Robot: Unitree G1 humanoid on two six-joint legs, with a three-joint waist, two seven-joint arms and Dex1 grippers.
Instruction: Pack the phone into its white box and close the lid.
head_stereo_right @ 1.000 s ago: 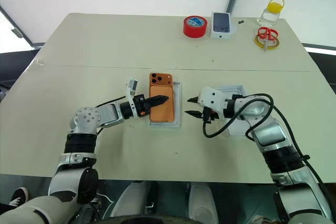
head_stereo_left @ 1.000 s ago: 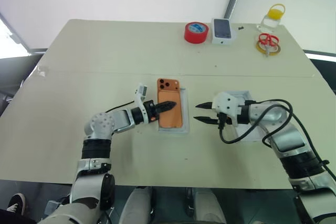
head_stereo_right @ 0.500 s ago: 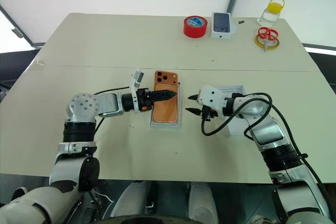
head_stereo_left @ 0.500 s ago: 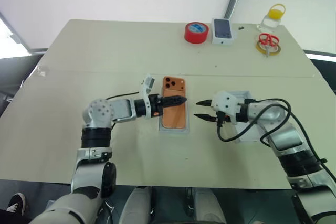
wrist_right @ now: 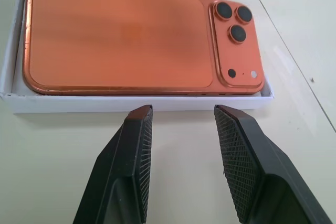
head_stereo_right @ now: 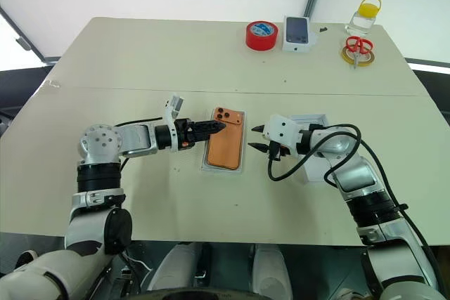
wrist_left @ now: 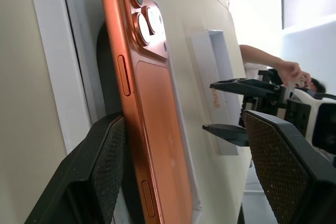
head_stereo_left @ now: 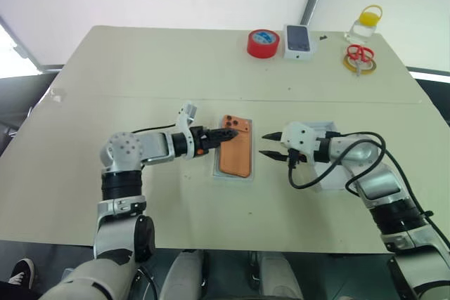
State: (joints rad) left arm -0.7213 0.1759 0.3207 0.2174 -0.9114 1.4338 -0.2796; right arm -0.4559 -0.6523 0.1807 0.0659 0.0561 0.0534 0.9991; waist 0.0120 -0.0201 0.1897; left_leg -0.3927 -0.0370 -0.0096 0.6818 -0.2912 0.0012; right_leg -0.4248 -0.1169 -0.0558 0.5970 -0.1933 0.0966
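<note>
Two pincers agape, left pincer (head_stereo_left: 228,133) straddling the phone (head_stereo_left: 235,154) edge, right pincer (head_stereo_left: 268,145) empty beside the white box (head_stereo_left: 233,177).

- Left arm reaches in from the left, forearm roughly level; left claw (head_stereo_left: 226,134) points right with its fingers parted.
- Right arm bends inward; right claw (head_stereo_left: 269,145) points left, fingers spread, holding nothing.

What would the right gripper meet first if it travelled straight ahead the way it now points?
Most likely the near wall of the white box, with the phone lying in it; the right gripper hangs open just short of it, though its height is unclear.
</note>
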